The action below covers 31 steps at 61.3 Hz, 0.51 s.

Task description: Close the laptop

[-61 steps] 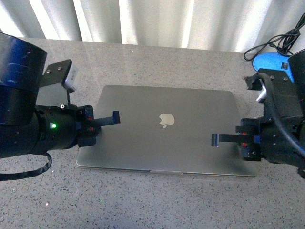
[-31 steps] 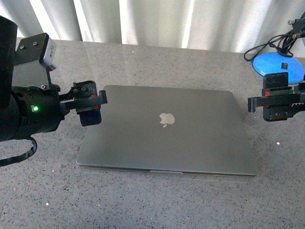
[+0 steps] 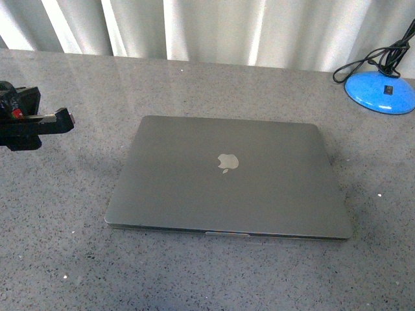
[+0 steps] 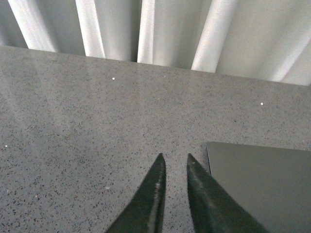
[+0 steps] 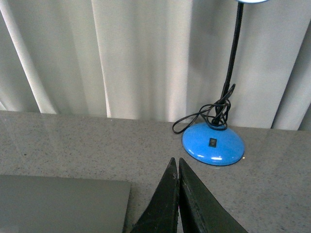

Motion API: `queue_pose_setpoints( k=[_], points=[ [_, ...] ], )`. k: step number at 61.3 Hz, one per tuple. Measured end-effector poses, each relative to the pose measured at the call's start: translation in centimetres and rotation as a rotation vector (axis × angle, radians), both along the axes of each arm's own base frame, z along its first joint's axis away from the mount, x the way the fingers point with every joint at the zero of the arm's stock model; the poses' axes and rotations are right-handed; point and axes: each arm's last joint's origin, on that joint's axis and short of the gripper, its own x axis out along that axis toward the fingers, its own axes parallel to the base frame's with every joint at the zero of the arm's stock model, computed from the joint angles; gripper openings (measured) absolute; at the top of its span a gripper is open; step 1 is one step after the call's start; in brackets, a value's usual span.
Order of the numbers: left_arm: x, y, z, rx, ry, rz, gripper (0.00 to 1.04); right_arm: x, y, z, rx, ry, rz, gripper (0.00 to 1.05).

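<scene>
1. Front view: at far left, left tool (image 3: 65, 118) poking in from the frame edge, clear of the laptop (image 3: 228, 178), holding nothing; opening not readable from this angle. Right tool out of sight. Laptop shut flat in the middle of the grey speckled tabletop (image 3: 194, 272), lid up with pale apple logo (image 3: 225, 162), long axis running left to right, front edge toward the camera, hinge edge toward the curtain (image 3: 214, 29). Bare tabletop on all four sides. Blue lamp base (image 3: 380, 91) with black cord at far right rear, well apart from the laptop.

2. Left wrist view: left tool (image 4: 174, 162) with a narrow gap between its tips, gripping nothing, hanging over bare tabletop just beside one laptop corner (image 4: 260, 184), not touching it. Open tabletop ahead up to the curtain.

3. Right wrist view: right tool (image 5: 175, 165) with tips pressed together, empty. One laptop corner (image 5: 63, 204) nearby, blue lamp base (image 5: 214, 144) beyond the tips, close to the curtain.
</scene>
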Motion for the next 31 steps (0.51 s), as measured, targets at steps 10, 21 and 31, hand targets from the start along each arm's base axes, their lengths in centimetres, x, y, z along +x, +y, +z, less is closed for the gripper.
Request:
queue_pose_setpoints(
  k=[10,21,31],
  points=[
    [-0.6,0.3,0.1,0.001,0.005,-0.014,0.04,-1.9,-0.8,0.5,0.000,0.007,-0.002,0.01],
    [-6.7,3.5,3.7,0.041,-0.101,0.012,0.04,-3.6,-1.5,1.0,0.001,0.007,-0.011,0.01],
    [-8.4,4.4,4.8,0.047,-0.131,-0.019,0.04,-4.9,-2.5,1.8,0.003,0.014,-0.001,0.01]
  ],
)
